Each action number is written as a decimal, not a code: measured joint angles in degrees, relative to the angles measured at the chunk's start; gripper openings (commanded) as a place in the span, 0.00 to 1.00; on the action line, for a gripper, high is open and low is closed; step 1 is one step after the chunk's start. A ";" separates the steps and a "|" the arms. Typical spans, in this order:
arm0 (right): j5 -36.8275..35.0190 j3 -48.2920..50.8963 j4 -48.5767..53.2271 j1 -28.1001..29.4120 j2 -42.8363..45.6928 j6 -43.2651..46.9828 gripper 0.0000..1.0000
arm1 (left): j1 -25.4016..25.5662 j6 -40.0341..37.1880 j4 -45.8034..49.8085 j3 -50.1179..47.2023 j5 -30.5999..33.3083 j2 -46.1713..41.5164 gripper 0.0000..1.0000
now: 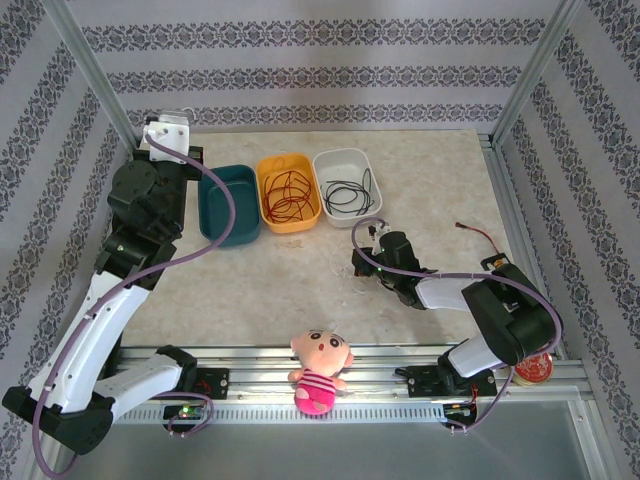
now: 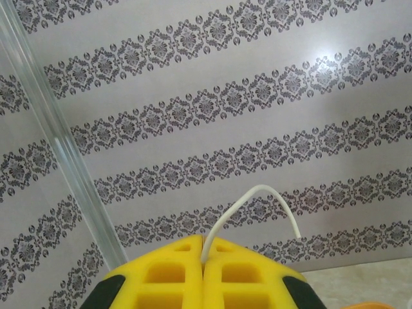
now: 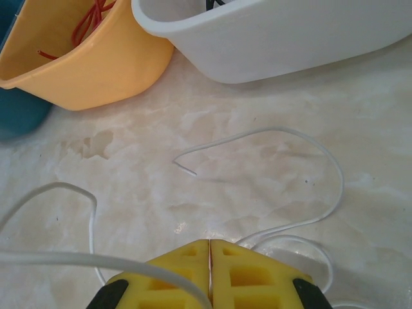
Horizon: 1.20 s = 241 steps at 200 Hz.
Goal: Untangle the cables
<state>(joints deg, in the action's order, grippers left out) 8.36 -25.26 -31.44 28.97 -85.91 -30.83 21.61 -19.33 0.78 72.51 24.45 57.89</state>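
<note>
Both grippers closed; cables in bins and on the table.

Raised at far left by the patterned wall: left gripper (image 2: 203, 250), pinched on a white cable (image 2: 257, 190) arching up from between the pads. Along the back of the table (image 1: 250, 290), left to right: teal bin (image 1: 228, 205), orange bin (image 1: 300, 226) with red cable (image 1: 285, 195), white bin (image 1: 345, 153) with black cable (image 1: 348, 195). Right of centre, low over the tabletop: right gripper (image 3: 210, 248), pads pressed together, another white cable (image 3: 309, 138) looping just ahead; grip on it impossible to tell.
</note>
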 measured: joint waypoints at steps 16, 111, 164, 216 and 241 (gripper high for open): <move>0.02 0.00 0.17 0.00 0.22 -0.42 0.00 | -0.48 -0.17 0.44 0.79 -0.17 1.07 0.00; -0.76 0.31 2.86 0.02 5.57 -0.57 0.00 | -7.72 -0.17 3.74 9.09 -4.55 15.78 0.00; -2.08 0.33 3.61 0.17 5.57 -0.57 0.00 | -12.13 2.12 6.40 10.62 -8.22 21.07 0.00; -2.60 0.31 4.09 0.81 5.57 -0.55 0.00 | -13.75 5.27 7.96 10.62 -10.84 21.81 0.00; -2.84 0.31 4.28 0.81 5.57 -0.55 0.00 | -13.94 6.40 8.07 10.45 -10.95 22.43 0.00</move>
<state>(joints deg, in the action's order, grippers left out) 5.52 -24.95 -27.16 29.78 -80.34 -31.38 7.66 -12.93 8.84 82.96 13.50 80.31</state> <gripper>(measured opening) 0.041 0.042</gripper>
